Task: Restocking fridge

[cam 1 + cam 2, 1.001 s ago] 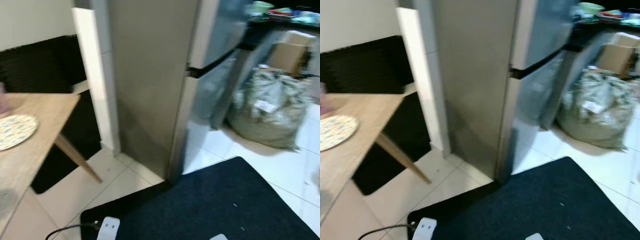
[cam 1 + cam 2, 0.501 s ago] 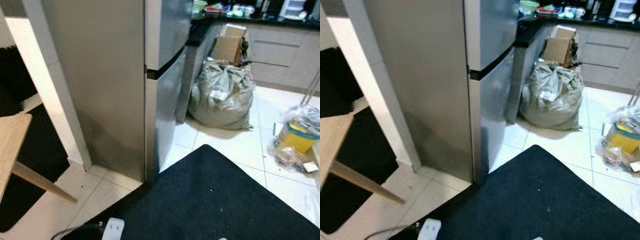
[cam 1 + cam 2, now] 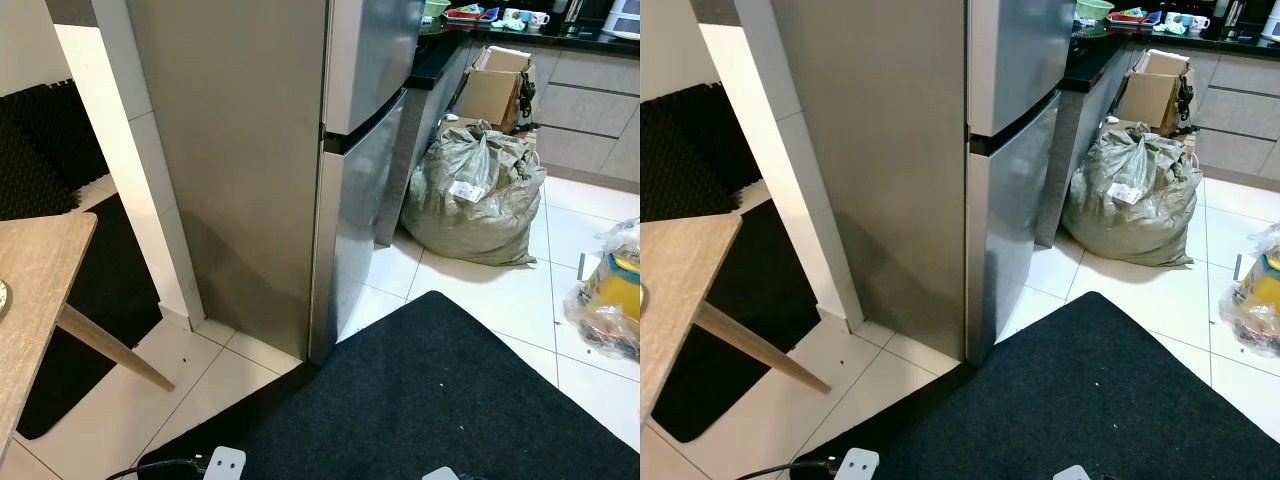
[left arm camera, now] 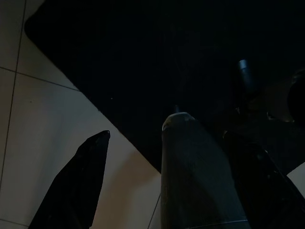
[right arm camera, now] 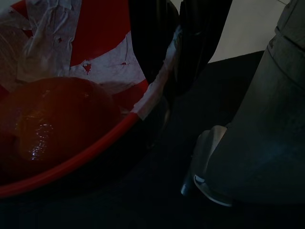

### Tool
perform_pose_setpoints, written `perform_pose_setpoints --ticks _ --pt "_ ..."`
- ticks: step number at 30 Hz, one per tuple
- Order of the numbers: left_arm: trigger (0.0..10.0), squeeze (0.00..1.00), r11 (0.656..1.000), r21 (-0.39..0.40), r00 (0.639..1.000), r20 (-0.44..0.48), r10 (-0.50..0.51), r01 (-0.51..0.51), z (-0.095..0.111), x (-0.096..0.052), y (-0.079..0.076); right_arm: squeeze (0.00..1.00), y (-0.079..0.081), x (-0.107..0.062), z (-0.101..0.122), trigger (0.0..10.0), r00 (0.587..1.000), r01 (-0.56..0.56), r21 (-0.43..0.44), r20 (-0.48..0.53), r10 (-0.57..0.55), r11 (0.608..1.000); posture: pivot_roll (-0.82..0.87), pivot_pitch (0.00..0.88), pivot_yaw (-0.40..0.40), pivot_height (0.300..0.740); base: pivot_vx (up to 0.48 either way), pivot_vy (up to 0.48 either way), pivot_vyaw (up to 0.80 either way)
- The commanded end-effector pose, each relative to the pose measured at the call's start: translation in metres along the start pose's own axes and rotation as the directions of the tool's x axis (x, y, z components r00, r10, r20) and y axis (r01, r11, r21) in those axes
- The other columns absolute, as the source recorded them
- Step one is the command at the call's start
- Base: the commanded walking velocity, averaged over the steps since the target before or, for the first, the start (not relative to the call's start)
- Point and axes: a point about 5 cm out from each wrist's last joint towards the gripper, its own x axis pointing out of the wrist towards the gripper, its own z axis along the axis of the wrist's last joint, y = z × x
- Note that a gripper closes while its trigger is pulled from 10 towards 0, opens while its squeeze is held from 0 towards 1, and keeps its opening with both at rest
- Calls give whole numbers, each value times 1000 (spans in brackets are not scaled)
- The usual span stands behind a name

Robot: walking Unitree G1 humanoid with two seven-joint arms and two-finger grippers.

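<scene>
Fridge (image 3: pixel 330 150) stood shut during the approach; right hand (image 5: pixel 167 57) clamped a red bowl (image 5: pixel 71 119), left hand (image 4: pixel 138 157) apart, door-opening next.

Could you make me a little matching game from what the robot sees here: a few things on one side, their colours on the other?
Things:
1. fridge
2. floor mat
3. tied sack
4. table

Colours:
A. light wood
B. grey-green
C. silver
D. black

Pairs: 1-C, 2-D, 3-B, 4-A
</scene>
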Motion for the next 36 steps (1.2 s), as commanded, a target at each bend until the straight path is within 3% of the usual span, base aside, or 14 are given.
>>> perform_pose_setpoints --ticks 1,5,32,36 --pt "10000 0 999 22 999 -21 34 -34 -4 -1 9 0 2 0 1 10000 1000 -7 -9 11 7 1000 -27 0 -1 740 0 -472 0" --pt "10000 0 999 20 999 -26 40 -40 -5 -1 9 0 2 0 1 10000 1000 -8 -12 11 8 1000 -25 0 -1 740 0 -443 0" --pt "10000 0 998 34 998 -31 54 -53 -7 -1 8 0 3 0 1 10000 1000 -21 -44 7 22 999 -30 0 -2 740 0 0 0" --pt "10000 0 998 38 998 -37 45 -44 -9 -1 6 0 3 0 1 10000 1000 -24 -43 6 24 999 -31 0 -2 740 311 0 0"
